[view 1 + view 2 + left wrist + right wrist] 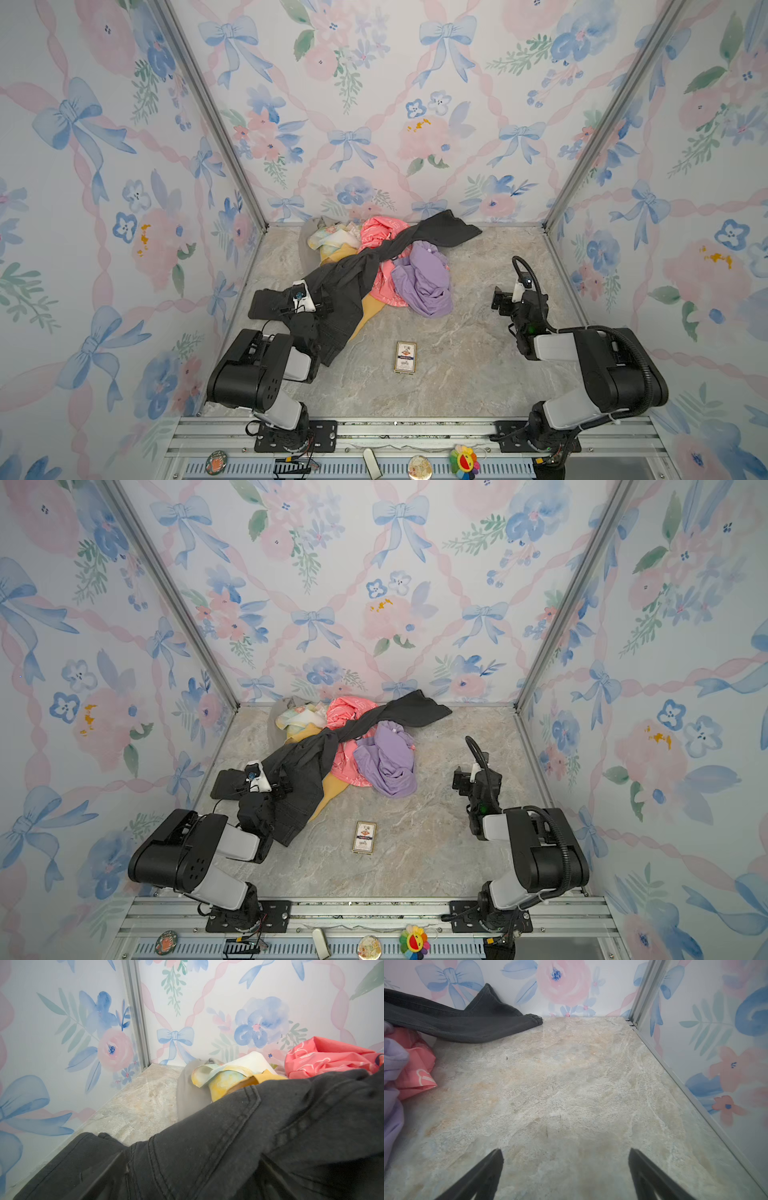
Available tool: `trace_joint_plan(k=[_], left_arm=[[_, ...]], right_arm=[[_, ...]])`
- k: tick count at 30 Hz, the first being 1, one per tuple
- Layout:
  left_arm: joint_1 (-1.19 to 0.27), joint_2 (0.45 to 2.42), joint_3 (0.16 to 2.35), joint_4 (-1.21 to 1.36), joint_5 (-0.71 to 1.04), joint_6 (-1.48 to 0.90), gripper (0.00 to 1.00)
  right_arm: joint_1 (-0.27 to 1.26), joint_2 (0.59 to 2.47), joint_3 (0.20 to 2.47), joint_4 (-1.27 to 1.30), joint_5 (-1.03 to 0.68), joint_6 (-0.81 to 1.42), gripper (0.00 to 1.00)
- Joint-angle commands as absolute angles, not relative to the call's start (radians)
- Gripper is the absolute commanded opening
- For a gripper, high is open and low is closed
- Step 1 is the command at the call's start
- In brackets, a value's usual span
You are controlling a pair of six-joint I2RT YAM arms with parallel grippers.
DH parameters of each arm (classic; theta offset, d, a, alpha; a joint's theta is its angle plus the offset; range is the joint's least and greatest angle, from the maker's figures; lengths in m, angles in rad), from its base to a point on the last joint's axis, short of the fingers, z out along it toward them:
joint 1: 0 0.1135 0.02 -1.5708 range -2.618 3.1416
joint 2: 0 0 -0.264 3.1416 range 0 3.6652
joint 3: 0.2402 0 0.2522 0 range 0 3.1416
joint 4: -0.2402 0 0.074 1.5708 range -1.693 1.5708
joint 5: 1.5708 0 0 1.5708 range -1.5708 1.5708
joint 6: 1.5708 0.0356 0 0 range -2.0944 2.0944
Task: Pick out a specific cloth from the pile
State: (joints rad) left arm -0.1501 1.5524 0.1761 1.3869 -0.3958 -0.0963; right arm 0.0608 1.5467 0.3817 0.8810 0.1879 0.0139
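Against the far edge of the marble-patterned tabletop (457, 353), left of its middle, the pile (376, 259) of mixed garments is lying in a heap. The large coral-pink thin cloth with white outline print (384, 286) is sitting at its heart. Dark grey denim jeans (345, 291) are crossing it diagonally, from the far edge toward the left edge, so only two patches of pink are showing. A crumpled lilac-purple cloth (426, 282) is leaning on its right side, and a mustard-yellow cloth (368, 313) is poking out underneath toward the near edge.

That pinning is probably why the left tool (302, 306) is sitting low over the jeans near the left edge, jaws spread wide with nothing visibly pinched. The denim likely needs shifting before the pink fabric can come free.

The right tool (564, 1153) is hanging over bare tabletop near the right edge, jaws wide apart and empty, well apart from the heap and seemingly keeping out of the way. A small printed card box (405, 356) is lying alone toward the near edge.
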Motion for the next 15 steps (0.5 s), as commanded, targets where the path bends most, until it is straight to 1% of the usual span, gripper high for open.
trace_joint_plan(k=[1,6,15], left_arm=[[-0.143,1.551,0.173,1.38,-0.403,-0.09,0.98],[-0.15,1.556,0.178,1.381,-0.375,-0.068,0.98],[-0.149,1.557,0.178,1.381,-0.374,-0.069,0.98]], right_arm=[[0.068,1.548,0.388,0.912,0.198,0.009,0.97],[0.067,1.548,0.388,0.911,0.198,0.008,0.97],[0.067,1.548,0.388,0.911,0.198,0.009,0.97]])
